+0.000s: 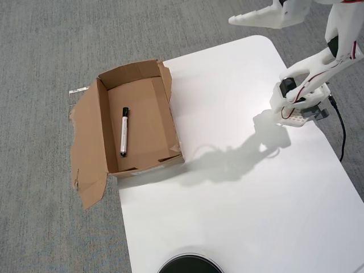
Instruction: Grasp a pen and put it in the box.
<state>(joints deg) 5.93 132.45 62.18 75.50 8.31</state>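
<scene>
A white marker pen with black caps [123, 132] lies flat on the floor of the open cardboard box [170, 114], roughly along its length. The box stands at the left edge of the white table [227, 205], half over the grey carpet. My gripper [234, 21] is at the top of the overhead view, far to the right of the box and above the table's back edge, pointing left. Its fingers look closed together and hold nothing.
The arm's base [298, 102] is clamped at the table's right edge, with a black cable [342, 131] running down beside it. A black round object [190, 265] shows at the bottom edge. A torn box flap [85, 153] sticks out over the carpet to the left.
</scene>
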